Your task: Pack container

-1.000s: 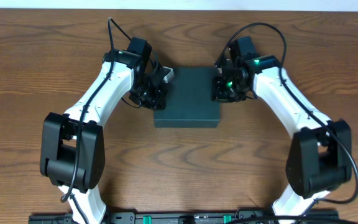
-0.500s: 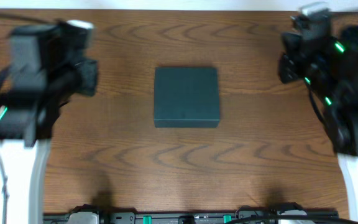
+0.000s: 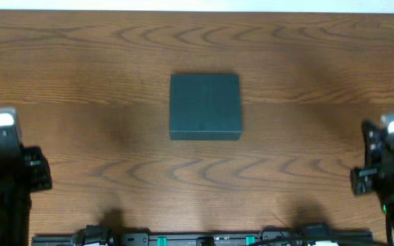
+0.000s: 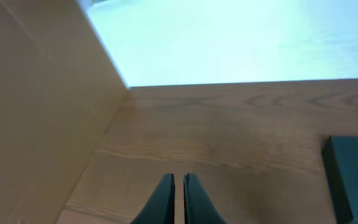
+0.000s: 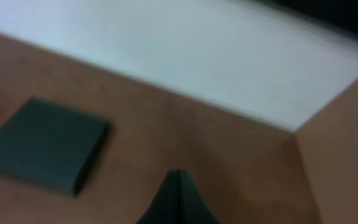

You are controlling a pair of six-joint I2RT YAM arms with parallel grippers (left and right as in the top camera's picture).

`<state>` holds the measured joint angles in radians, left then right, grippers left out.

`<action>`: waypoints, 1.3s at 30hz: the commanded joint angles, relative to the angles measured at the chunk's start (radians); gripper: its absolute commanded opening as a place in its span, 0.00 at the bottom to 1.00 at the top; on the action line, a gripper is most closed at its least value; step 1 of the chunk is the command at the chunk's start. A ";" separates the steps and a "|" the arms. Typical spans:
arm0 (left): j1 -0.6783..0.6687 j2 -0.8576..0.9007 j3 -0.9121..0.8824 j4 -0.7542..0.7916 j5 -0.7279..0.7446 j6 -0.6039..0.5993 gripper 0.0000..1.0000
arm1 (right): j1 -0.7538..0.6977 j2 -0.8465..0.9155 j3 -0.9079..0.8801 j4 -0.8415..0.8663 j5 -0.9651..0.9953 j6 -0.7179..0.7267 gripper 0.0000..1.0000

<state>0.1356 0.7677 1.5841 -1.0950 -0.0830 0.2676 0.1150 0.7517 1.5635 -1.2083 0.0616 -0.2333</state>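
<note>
The container (image 3: 205,106) is a dark teal-black square box with its lid closed, flat on the middle of the wooden table (image 3: 101,61). It also shows at the right edge of the left wrist view (image 4: 353,177) and at the left of the right wrist view (image 5: 42,143). My left gripper (image 4: 179,180) is shut and empty, held above bare wood well left of the box. My right gripper (image 5: 179,175) is shut and empty, well right of the box. In the overhead view only the arm bodies show: the left arm (image 3: 5,171) and the right arm (image 3: 388,171), at the near corners.
A pale wall (image 4: 241,43) runs along the table's far edge. A beige side panel (image 4: 36,112) stands at the table's left end and another (image 5: 347,137) at its right end. Nothing else lies on the wood.
Both arms have pulled back from the sides of the box, out and towards the near corners. The box stays closed in the same place.
</note>
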 commanded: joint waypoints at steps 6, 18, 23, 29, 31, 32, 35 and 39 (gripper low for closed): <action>-0.058 -0.086 -0.235 0.089 -0.015 0.005 0.14 | -0.006 -0.074 -0.007 -0.157 -0.005 0.151 0.01; -0.083 -0.096 -0.341 0.050 -0.015 0.005 0.98 | 0.013 -0.075 -0.007 -0.176 -0.032 0.151 0.99; -0.083 -0.096 -0.342 0.049 -0.015 0.005 0.98 | 0.013 -0.075 -0.007 -0.176 -0.032 0.151 0.99; -0.083 -0.096 -0.342 0.049 -0.015 0.005 0.98 | 0.013 -0.075 -0.007 -0.176 -0.032 0.151 0.99; -0.083 -0.096 -0.342 0.049 -0.015 0.005 0.98 | 0.013 -0.075 -0.007 -0.177 -0.032 0.151 0.99; -0.083 -0.096 -0.342 0.049 -0.015 0.005 0.98 | 0.013 -0.075 -0.007 -0.177 -0.032 0.151 0.99; -0.083 -0.096 -0.342 0.049 -0.015 0.005 0.99 | 0.013 -0.075 -0.007 -0.176 -0.032 0.151 0.99; -0.083 -0.096 -0.342 0.049 -0.015 0.005 0.98 | 0.013 -0.075 -0.007 -0.177 -0.032 0.151 0.99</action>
<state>0.0566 0.6769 1.2346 -1.0439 -0.0864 0.2668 0.1162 0.6785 1.5612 -1.3811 0.0338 -0.0944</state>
